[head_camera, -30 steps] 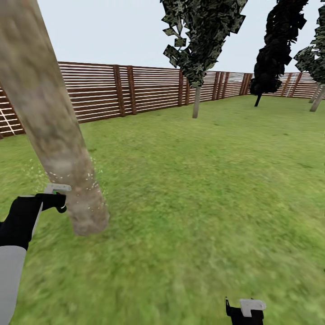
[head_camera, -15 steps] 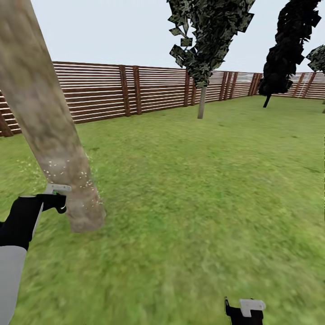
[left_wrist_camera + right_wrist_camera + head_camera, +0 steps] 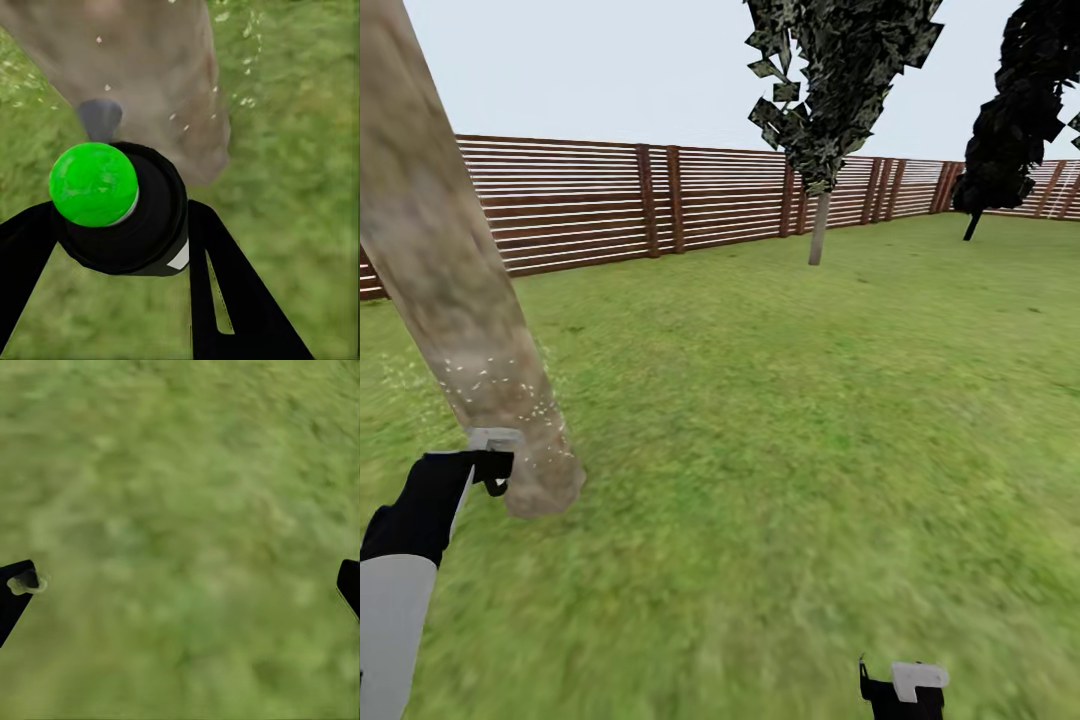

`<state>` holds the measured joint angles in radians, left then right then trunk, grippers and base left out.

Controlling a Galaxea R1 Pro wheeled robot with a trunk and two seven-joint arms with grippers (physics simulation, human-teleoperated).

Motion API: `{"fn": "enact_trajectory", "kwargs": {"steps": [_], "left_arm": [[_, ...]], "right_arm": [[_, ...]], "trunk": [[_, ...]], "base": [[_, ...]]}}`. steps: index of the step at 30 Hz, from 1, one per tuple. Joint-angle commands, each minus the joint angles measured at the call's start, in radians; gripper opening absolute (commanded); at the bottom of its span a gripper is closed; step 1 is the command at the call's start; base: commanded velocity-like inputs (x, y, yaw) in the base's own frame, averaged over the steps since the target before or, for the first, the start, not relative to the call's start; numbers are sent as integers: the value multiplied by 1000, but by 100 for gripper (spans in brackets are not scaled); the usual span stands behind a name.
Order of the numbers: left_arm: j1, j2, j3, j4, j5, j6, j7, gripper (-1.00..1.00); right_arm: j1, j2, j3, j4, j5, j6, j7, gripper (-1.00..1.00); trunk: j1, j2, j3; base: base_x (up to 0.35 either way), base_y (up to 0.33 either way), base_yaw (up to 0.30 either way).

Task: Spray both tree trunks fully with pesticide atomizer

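- Head view: the trunk [image 3: 455, 290] leans across the left of the frame, its foot in the lawn [image 3: 790, 420] at lower left, with pale specks of spray on the bark just above the foot.
- The left gripper [image 3: 488, 470] sits at lower left, just beside the trunk's foot.
- Left wrist view: the atomizer [image 3: 124, 206] is at centre, a black round body with a glossy green cap [image 3: 93, 184]. The left jaws are clamped on the black body, one finger on each side, and the grey nozzle [image 3: 100, 118] faces the bark.
- Handling, as a judgement: the atomizer looks small, rigid and light. The smooth round body could twist in a loose grip, so the hold belongs on the body's sides, clear of cap and nozzle.
- Right wrist view: the right gripper [image 3: 184, 585] has its jaws wide apart at the frame's side edges, empty, over grass.
- A fence [image 3: 660, 195] and a second tree [image 3: 830, 90] stand far off at upper centre.
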<state>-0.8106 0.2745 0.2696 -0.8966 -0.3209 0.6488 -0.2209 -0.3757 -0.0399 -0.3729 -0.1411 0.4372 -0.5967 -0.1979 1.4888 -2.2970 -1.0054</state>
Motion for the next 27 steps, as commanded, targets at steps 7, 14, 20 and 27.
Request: {"fn": "enact_trajectory", "kwargs": {"steps": [7,14,20,27], "left_arm": [[30,48,82,84,2,-14,80,-100],[44,-6,86,171,1,-73,81,-100],[54,10,83,168,5,-81,84,-100],[58,13,90,167,0,-90,84,-100]], "right_arm": [[0,0,0,0,0,0,0,100],[0,-1,0,0,0,0,-1,100],[0,-4,-1,0,0,0,-2,100],[0,-5,-1,0,0,0,-2,100]], "trunk": [[0,0,0],[0,0,0],[0,0,0],[0,0,0]], "base": [[251,-68,15],[7,0,252],[122,0,36],[298,0,0]]}}
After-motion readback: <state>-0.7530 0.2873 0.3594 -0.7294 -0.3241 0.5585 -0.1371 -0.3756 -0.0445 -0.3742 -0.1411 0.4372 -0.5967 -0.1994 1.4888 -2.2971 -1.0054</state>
